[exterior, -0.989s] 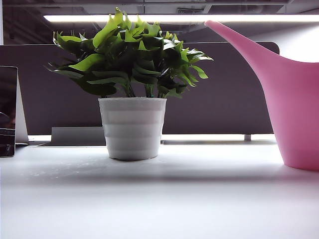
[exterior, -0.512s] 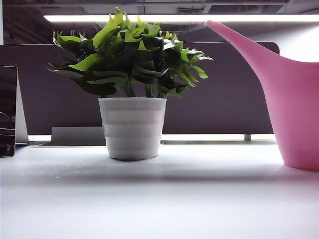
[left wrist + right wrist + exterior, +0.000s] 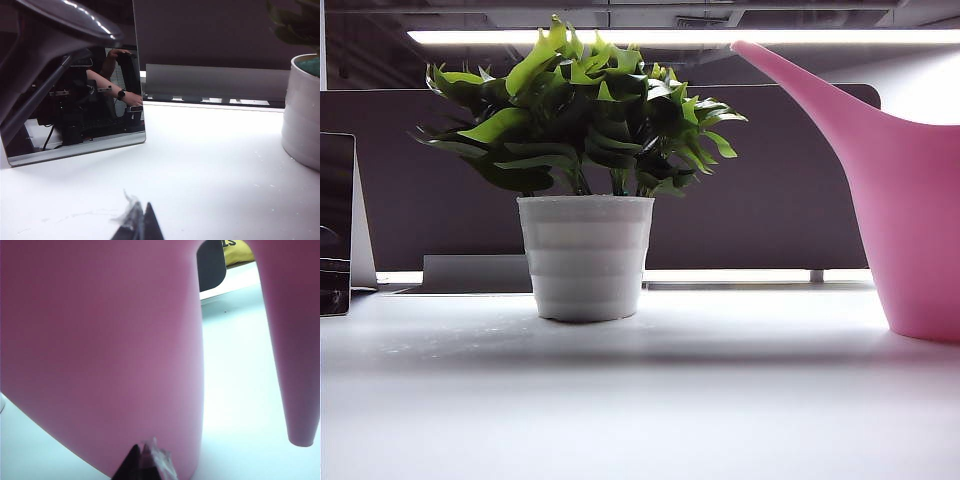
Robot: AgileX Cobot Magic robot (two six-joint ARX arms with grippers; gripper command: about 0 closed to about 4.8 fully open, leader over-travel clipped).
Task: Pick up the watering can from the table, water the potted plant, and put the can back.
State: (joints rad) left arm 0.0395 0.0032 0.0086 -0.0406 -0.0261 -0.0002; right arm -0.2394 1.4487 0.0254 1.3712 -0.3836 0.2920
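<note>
The pink watering can (image 3: 910,220) stands on the white table (image 3: 640,400) at the right, its long spout rising toward the potted plant (image 3: 585,170), which sits in a white ribbed pot at the centre. Neither gripper shows in the exterior view. In the right wrist view the can's body (image 3: 100,340) fills the picture, with its handle (image 3: 295,365) beside it. My right gripper (image 3: 144,457) is shut and empty, its tips close against the can's lower body. My left gripper (image 3: 140,217) is shut and empty, low over the bare table, well short of the pot (image 3: 302,110).
A dark reflective panel (image 3: 75,100) leans on the table at the far left, also seen as a dark panel (image 3: 335,225) in the exterior view. A dark partition (image 3: 770,200) runs along the back of the table behind the plant and can.
</note>
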